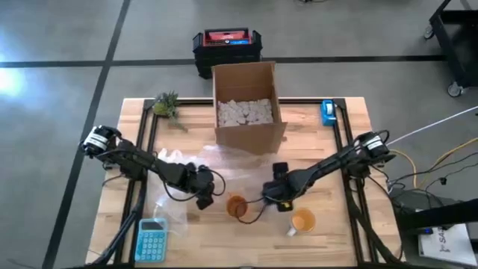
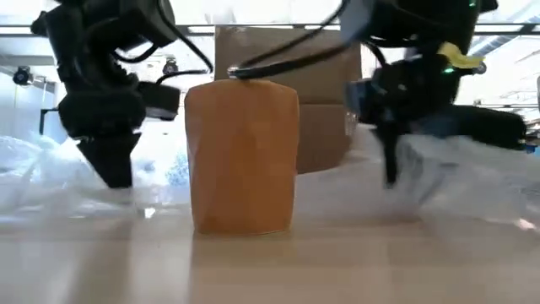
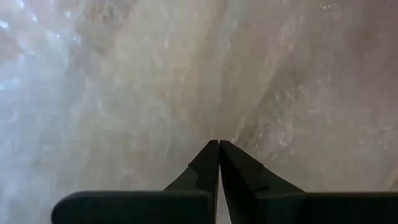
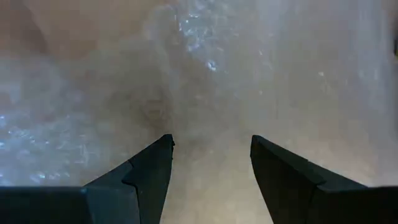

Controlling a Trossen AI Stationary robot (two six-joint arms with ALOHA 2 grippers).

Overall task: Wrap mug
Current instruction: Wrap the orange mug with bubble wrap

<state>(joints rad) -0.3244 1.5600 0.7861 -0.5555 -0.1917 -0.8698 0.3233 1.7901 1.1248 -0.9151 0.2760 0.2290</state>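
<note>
An orange mug (image 1: 236, 205) (image 2: 242, 156) stands upright on its base near the table's front, between my two grippers. Clear bubble wrap (image 1: 196, 161) (image 2: 472, 173) lies crumpled on the table behind and to both sides of it. My left gripper (image 1: 203, 197) (image 3: 219, 144) is left of the mug, pointing down, shut on the wrap (image 3: 186, 93). My right gripper (image 1: 280, 197) (image 4: 211, 146) is right of the mug, open, with its fingers just over the wrap (image 4: 205, 74). Whether they touch it I cannot tell. My left gripper pinches a bit of the bubble wrap (image 3: 219, 138) between its two fingertips, coming from above and pointing down. Creases in the wrap run toward the tips. One layer or several does not show. The wrap around the pinch lies on the table.
A second orange mug (image 1: 302, 221) stands at the front right. An open cardboard box (image 1: 246, 104) with white filling stands at the back centre. A blue calculator (image 1: 151, 240) lies at the front left, a small plant (image 1: 168, 104) at the back left, a blue tape dispenser (image 1: 327, 112) at the back right.
</note>
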